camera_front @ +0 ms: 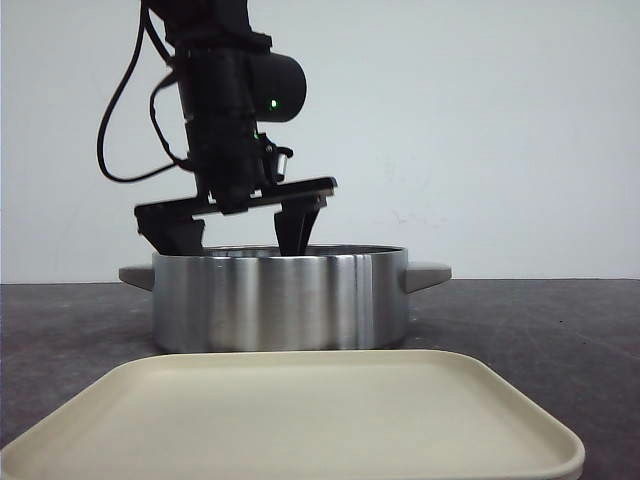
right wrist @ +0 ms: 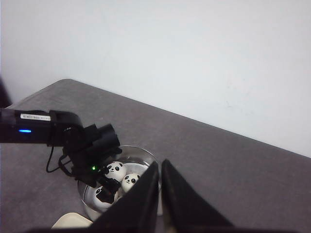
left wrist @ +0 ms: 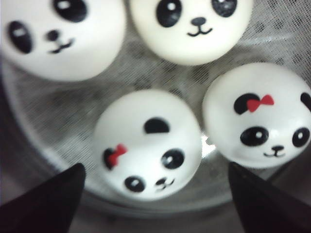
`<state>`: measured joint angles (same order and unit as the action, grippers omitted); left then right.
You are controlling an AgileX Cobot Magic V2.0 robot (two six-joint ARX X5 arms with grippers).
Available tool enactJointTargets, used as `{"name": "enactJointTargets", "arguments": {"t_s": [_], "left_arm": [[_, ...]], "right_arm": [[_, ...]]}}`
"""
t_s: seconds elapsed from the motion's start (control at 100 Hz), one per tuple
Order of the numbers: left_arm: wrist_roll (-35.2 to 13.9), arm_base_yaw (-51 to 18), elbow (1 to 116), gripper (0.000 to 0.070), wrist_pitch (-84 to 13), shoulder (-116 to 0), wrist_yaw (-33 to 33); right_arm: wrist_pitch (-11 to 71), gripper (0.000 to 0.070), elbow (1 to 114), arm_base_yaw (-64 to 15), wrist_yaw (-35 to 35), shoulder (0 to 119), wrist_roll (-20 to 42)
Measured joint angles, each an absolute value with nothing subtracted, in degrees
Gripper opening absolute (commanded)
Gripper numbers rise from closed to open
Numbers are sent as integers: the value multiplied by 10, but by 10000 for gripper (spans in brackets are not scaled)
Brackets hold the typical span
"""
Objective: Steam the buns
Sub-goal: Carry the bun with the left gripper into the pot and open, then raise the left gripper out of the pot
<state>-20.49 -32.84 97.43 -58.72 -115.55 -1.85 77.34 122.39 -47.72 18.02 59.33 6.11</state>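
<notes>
Several glossy white panda-face buns lie on a mesh inside the steel pot (camera_front: 280,300). My left gripper (camera_front: 240,240) hangs over the pot, open, with its fingertips dipped just below the rim. In the left wrist view its black fingers (left wrist: 53,199) stand on either side of a bun with a red bow (left wrist: 148,143), not touching it. Another bow bun (left wrist: 260,114) lies beside it, and two plain ones (left wrist: 60,36) (left wrist: 192,29) lie farther off. My right gripper (right wrist: 161,164) is shut on nothing, high above the table.
A cream tray (camera_front: 300,420) sits in front of the pot, near the table's front edge. The pot has a grey handle (camera_front: 430,272) on each side. A white wall stands behind the dark grey table (camera_front: 540,320).
</notes>
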Motion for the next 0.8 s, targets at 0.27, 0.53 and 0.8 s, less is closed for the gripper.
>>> {"name": "enactJointTargets", "arguments": {"t_s": [0.27, 0.53, 0.8], "left_arm": [[-182, -327, 1130, 546, -684, -1155, -17], [-147, -333, 1235, 12, -693, -1070, 11], [-107, -351, 1250, 11, -732, -827, 14]], "right_arm": [[773, 0, 1224, -477, 183, 593, 65], [770, 0, 1190, -477, 225, 592, 65], [624, 1, 1049, -477, 225, 569, 65]]}}
